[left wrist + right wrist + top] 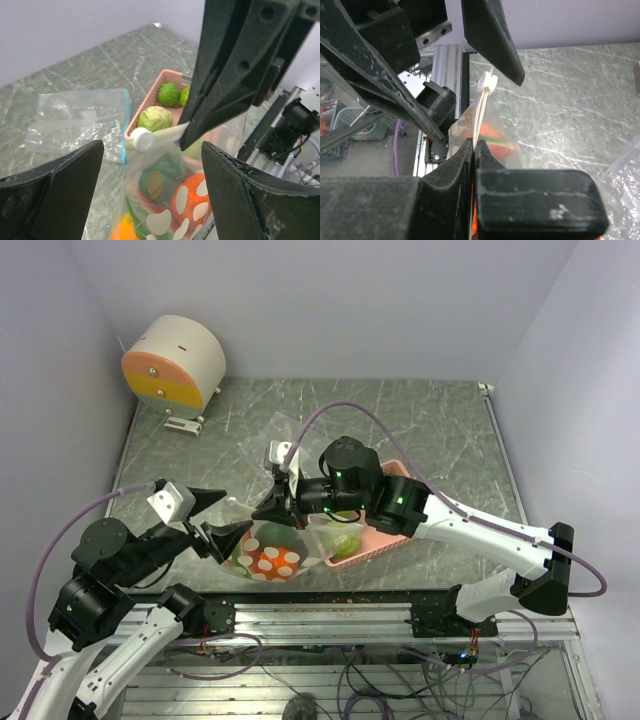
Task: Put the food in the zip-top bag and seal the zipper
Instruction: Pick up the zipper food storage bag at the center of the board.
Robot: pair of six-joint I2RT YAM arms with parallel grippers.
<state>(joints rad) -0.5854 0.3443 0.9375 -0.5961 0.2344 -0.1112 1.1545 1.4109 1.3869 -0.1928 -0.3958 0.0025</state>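
Top external view is showing the right arm (470,530) reaching in over the counter (440,430) from the right, forearm passing above the pink tray (385,540). The left arm (130,560) is folding at the elbow and aiming its wrist rightward. The zip-top bag (270,550) is hanging mouth-up between both sets of jaws, its body sagging below them. The right gripper (474,145) is pinching the zipper (165,134), jaws pressed fully together. That pale strip is running level, its long axis leading away from the right jaws toward the left gripper (152,150). The left jaws are standing wide apart, gripping nothing and straddling the bag. A white slider (144,140) is capping the strip's far end. The food (192,197) is sitting inside, below the strip.
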